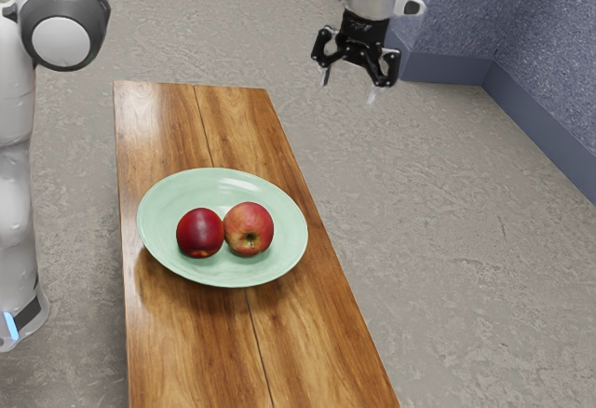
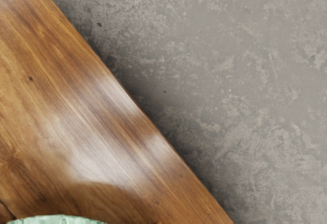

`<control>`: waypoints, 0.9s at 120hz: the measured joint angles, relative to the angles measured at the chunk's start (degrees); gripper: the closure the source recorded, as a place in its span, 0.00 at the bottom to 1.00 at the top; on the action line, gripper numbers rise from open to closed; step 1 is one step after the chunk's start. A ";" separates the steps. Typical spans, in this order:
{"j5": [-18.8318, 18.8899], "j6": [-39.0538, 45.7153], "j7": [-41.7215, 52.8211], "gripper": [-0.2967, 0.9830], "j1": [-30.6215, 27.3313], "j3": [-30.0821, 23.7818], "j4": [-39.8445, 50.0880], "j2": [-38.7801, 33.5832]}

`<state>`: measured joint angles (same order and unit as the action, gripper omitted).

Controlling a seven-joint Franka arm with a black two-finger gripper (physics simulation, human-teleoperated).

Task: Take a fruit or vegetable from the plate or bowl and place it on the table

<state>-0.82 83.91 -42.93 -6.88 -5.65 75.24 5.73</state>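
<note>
Below the jaws and well apart from them, a pale green, shallow round plate [image 1: 160,205] cradles both apples, probably keeping them from rolling across the brown wooden tabletop [image 1: 317,333]. Either could be the task's thing: first the dark red, glossy round apple [image 1: 199,231], its core direction unclear; then, touching it and nearer the jaws, the red-and-yellow round apple [image 1: 249,224], its dimpled end facing the exterior camera. Neither has a clear long axis. The black jaws stand spread and empty, high beyond the tabletop's edge, presumably for a clear approach.
</note>
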 joint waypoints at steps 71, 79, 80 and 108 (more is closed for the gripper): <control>1.11 -4.13 -45.51 0.23 1.21 0.08 1.04 -0.71; 3.69 -3.77 -43.97 0.23 1.30 0.05 8.12 -4.11; 3.94 -3.55 -43.75 0.23 1.30 0.05 9.76 -5.05; 7.57 10.10 -37.86 0.23 3.01 -3.62 41.17 -23.85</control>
<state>6.74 94.00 -80.79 -3.87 -9.27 116.41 -18.13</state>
